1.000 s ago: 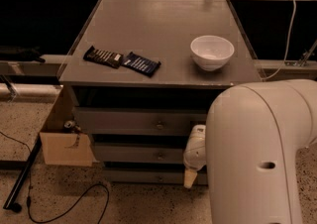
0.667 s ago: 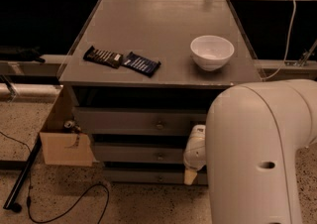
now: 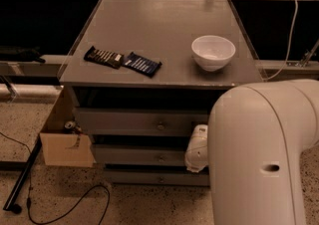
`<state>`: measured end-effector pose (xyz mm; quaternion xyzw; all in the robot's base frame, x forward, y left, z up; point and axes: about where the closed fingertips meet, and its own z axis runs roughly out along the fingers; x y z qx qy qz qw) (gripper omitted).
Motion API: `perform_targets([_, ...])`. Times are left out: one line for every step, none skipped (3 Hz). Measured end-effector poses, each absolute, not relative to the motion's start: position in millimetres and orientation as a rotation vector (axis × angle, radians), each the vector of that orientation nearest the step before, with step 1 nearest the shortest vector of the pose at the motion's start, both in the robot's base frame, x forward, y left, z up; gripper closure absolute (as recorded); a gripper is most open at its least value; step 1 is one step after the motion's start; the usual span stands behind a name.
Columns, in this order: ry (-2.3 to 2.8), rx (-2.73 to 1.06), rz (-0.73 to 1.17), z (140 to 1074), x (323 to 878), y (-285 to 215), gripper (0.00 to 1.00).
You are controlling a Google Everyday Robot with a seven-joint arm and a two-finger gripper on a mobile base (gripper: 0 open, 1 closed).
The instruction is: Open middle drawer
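Note:
The middle drawer [image 3: 134, 155] is the second grey front down in the cabinet, with a small round knob [image 3: 160, 159] at its centre, and it looks pushed in. My gripper [image 3: 196, 155] shows only as a white piece sticking out from behind my big white arm [image 3: 259, 154]. It sits in front of the right end of the middle drawer, to the right of the knob. The arm hides the rest of the gripper and the right ends of the drawers.
A taller drawer front [image 3: 129, 122] lies above and a slimmer one [image 3: 149, 177] below. On the cabinet top [image 3: 159, 30] are a white bowl [image 3: 213, 52] and two snack bars [image 3: 122, 60]. A cardboard box [image 3: 62, 142] and a black cable [image 3: 70, 204] lie on the floor at left.

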<state>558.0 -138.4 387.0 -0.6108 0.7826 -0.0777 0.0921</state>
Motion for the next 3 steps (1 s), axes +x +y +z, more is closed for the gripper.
perform_targets([2.375,-1.795,-0.225,394,542,-150,0.85])
perform_targets([2.376,-1.81,-0.249,404,534,-153,1.0])
perform_targets([2.376,-1.81,-0.249,407,534,-153,1.0])
